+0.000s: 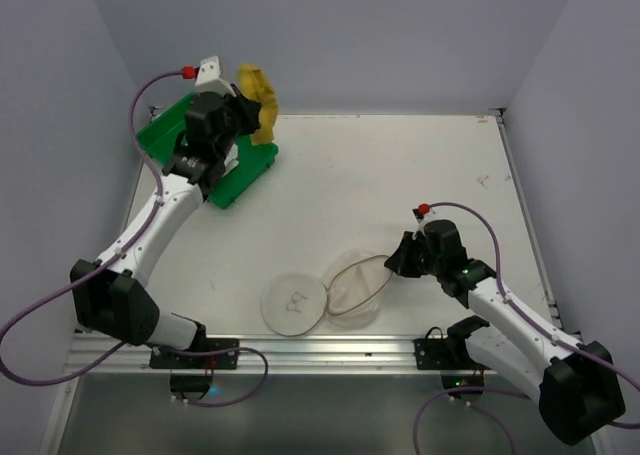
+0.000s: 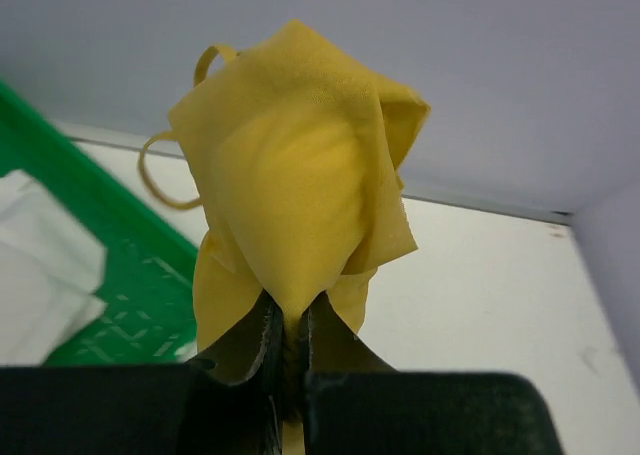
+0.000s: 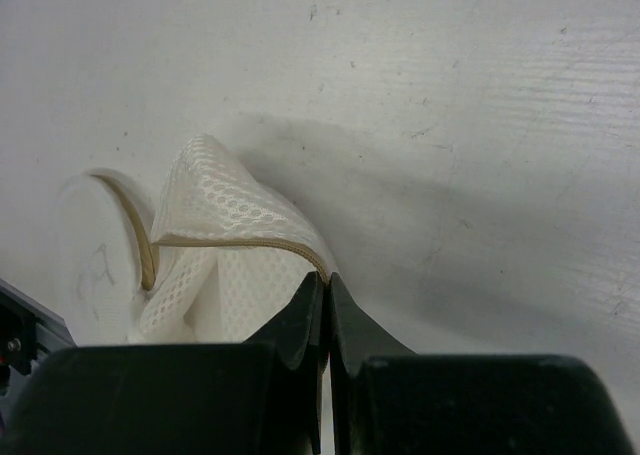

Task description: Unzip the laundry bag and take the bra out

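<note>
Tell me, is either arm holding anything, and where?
Left end effector pinches the yellow fabric bra by its lower fold; right end effector grips the cream-white mesh laundry bag by its zip rim.

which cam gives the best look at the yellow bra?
Left wrist: the bra fills the frame, pinched in the left gripper, straps visible. Top external shows it small, by the green tray. Right wrist misses it entirely.
</note>
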### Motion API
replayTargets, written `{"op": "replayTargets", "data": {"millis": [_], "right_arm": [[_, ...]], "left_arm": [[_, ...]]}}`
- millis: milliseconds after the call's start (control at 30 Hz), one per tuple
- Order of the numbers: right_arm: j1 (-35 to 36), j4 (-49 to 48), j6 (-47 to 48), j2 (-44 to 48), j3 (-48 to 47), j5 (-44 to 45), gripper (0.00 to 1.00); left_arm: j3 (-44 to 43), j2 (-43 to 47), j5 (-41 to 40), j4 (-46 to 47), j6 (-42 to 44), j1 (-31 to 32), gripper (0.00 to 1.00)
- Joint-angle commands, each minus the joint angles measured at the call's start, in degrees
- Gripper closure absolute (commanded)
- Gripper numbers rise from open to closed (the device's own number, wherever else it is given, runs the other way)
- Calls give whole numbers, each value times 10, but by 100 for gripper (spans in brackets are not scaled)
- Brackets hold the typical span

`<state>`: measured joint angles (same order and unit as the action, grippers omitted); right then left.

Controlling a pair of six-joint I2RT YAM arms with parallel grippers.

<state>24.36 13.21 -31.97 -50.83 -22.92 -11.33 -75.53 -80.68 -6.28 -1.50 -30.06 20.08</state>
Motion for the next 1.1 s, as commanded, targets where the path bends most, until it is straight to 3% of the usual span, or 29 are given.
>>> {"op": "replayTargets", "data": {"millis": [0,300,500,533,600,633,700,733,767,867,1067], "right_arm": [[0,-10,9,-6,-19,-10,100],[1,-15,18,-32,-27,-23,100],[0,-20,20,-22,-23,-22,100],[1,-21,21,-24,-25,-24,100],[0,-22,21,-31,-26,-27,100],[1,-23,21,-32,-27,-27,100],[1,-25,20,-31,-28,-29,100],[1,-24,19,-26,-28,-29,100],[1,-25,19,-26,-28,-28,100],[1,-24,22,-19,-31,-25,100],[1,-25,28,-21,-50,-12,100]], "left_arm": [[-47,-94,-72,-128,87,-49,100],[-170,-347,-55,-170,147,-137,100],[-248,-446,-23,-206,171,-158,98],[-250,-446,-3,-207,173,-158,94],[-246,-432,5,-196,173,-158,77],[-241,-423,9,-191,172,-158,59],[-243,-395,14,-193,169,-158,36],[-248,-369,26,-203,161,-158,18],[-248,-369,34,-206,154,-158,12],[-235,-275,65,-215,125,-154,2],[-106,-89,98,-245,76,-115,2]]}}
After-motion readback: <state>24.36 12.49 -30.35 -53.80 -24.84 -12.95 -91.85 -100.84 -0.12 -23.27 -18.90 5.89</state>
